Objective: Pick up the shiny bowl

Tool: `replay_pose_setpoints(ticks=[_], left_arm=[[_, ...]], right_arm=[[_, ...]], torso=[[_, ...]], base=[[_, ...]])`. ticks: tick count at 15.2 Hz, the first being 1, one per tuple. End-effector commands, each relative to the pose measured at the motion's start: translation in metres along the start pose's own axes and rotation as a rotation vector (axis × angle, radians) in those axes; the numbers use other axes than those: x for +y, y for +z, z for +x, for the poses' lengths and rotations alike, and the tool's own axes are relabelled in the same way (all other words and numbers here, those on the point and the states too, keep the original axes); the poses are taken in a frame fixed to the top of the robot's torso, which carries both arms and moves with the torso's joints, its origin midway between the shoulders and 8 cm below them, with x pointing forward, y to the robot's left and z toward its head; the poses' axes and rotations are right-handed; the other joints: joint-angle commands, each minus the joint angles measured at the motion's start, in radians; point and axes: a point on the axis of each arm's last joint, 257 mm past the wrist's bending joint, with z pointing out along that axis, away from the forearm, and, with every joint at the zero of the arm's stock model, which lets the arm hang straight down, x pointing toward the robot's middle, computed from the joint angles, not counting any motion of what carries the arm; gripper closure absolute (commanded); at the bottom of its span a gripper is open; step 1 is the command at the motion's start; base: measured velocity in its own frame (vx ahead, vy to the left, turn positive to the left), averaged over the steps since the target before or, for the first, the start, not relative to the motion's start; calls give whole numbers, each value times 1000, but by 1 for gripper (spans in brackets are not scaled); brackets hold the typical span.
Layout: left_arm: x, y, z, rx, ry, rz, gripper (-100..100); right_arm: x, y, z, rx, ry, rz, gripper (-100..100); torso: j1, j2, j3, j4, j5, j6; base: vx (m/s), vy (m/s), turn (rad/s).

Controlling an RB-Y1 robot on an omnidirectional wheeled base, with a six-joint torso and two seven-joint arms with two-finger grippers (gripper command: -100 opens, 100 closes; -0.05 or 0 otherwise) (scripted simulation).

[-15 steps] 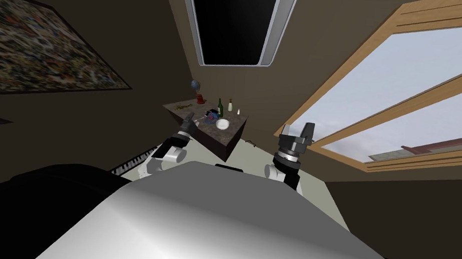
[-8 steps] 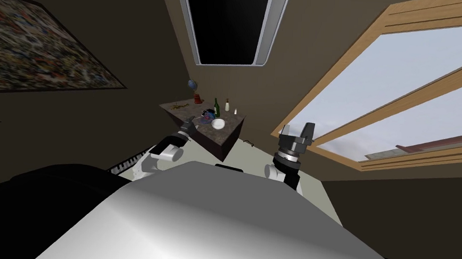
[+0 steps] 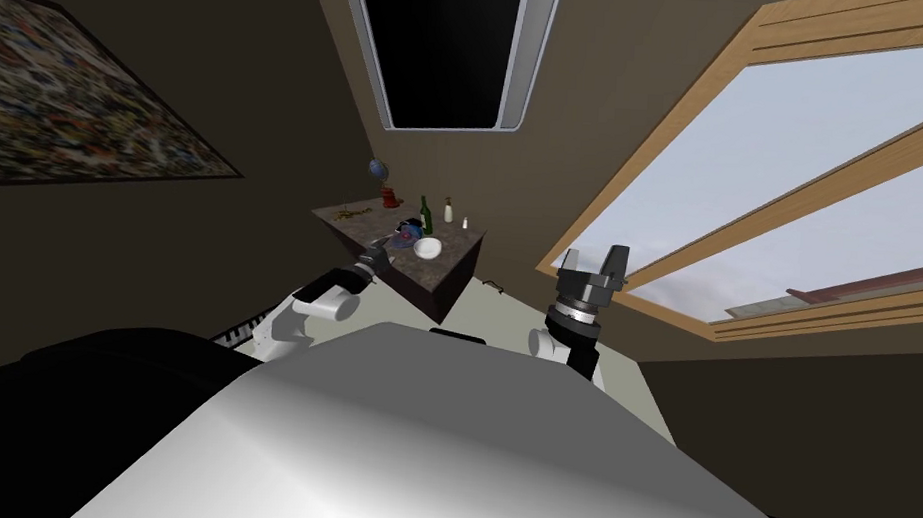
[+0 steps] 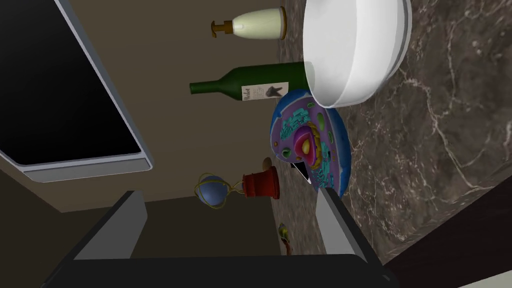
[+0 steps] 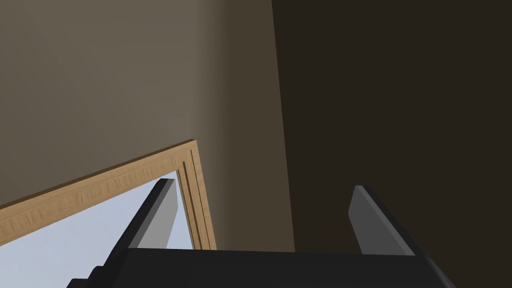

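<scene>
Currently: left end effector [image 4: 228, 196], released, fingers spread, nothing between them, one fingertip in front of the blue cell model [image 4: 310, 142]. Bowl [image 4: 357, 50], white, on the dark marbled table [image 4: 450, 140], just beyond the model; in the head view, at 3 o'clock of that end effector. Green bottle [image 4: 250, 86] behind the bowl. Right end effector [image 3: 594, 266], released, at 4 o'clock of the table, well apart.
</scene>
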Motion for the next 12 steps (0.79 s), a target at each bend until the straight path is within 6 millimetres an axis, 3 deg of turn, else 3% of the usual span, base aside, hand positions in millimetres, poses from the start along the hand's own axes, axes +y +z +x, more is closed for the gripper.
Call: replay_pose_setpoints(ticks=[1, 12], left_arm=[[13, 0, -5, -4, -11, -55, -100], [64, -8, -38, -33, -70, -301, -100]], right_arm=[[0, 0, 0, 0, 0, 0, 0], [0, 0, 0, 0, 0, 0, 0]], torso=[[0, 0, 0, 0, 0, 0], [1, -1, -1, 0, 0, 0]], base=[[50, -121, -14], [54, -91, -11]])
